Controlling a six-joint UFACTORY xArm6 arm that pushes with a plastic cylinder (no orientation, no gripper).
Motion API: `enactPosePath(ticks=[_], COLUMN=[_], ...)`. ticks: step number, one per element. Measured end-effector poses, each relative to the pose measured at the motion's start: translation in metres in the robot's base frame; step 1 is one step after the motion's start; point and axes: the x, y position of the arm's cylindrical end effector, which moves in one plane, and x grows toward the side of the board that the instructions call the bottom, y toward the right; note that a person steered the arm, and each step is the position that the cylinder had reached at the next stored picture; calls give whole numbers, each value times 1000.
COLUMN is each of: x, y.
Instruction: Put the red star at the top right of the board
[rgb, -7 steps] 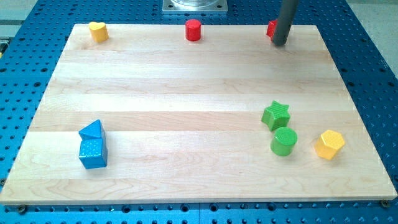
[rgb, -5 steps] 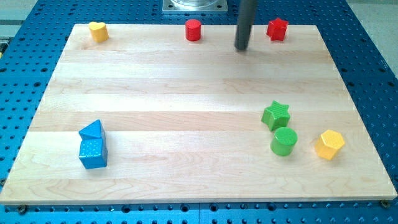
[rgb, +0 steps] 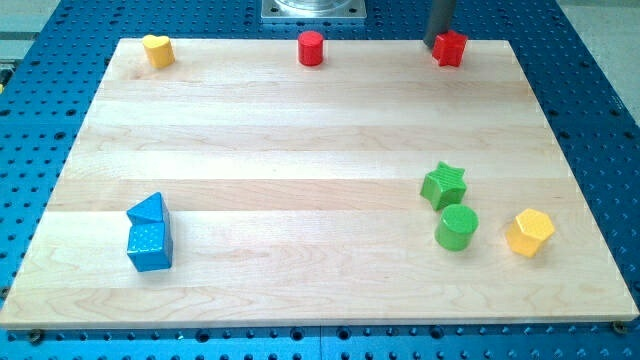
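The red star (rgb: 450, 48) sits at the view's top edge of the wooden board (rgb: 320, 130), right of centre and a short way in from the top right corner. My tip (rgb: 434, 44) is a dark rod coming down from the view's top. Its end sits right against the star's upper left side, touching or nearly touching it.
A red cylinder (rgb: 311, 48) and a yellow heart (rgb: 157, 50) stand along the top edge. A green star (rgb: 444, 186), a green cylinder (rgb: 456, 228) and a yellow hexagon (rgb: 529, 233) sit at the lower right. A blue triangle (rgb: 149, 209) and a blue cube (rgb: 150, 246) sit at the lower left.
My tip swung from beside the red star leftward toward the board's middle top, then came back right and up against the star's left side. The star has shifted slightly right.
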Motion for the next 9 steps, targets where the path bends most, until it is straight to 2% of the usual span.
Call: enactPosePath(ticks=[2, 3, 4, 8, 9], x=[0, 6, 21, 31, 54], y=[72, 87, 71, 29, 32])
